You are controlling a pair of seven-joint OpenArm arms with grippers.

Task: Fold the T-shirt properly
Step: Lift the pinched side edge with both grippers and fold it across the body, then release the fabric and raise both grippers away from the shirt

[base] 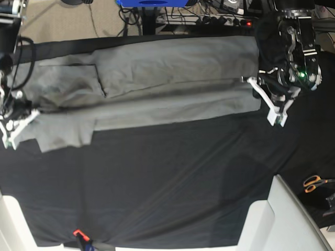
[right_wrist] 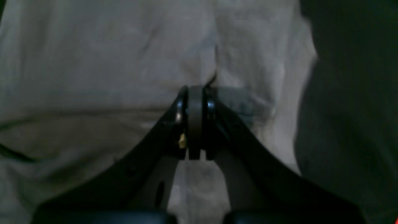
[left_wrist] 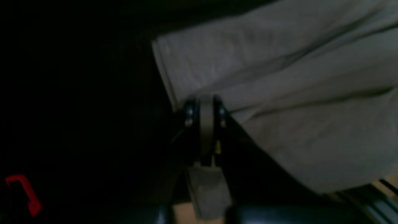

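The grey T-shirt (base: 157, 78) lies stretched along the back of the black-covered table, folded lengthwise with a sleeve showing at the left. My left gripper (base: 256, 88) is at its right end. In the left wrist view the gripper (left_wrist: 205, 107) is shut on the shirt's hemmed edge (left_wrist: 248, 62). My right gripper (base: 29, 114) is at the shirt's left end. In the right wrist view the gripper (right_wrist: 195, 93) is shut on the cloth (right_wrist: 93, 62), which fills most of that view.
Black cloth (base: 167, 183) covers the table in front of the shirt. Orange-handled scissors (base: 314, 183) lie off the right edge. A white surface (base: 285, 219) sits at the front right. A red mark (base: 77, 232) is at the front edge. Cables and a blue object (base: 152, 2) lie behind.
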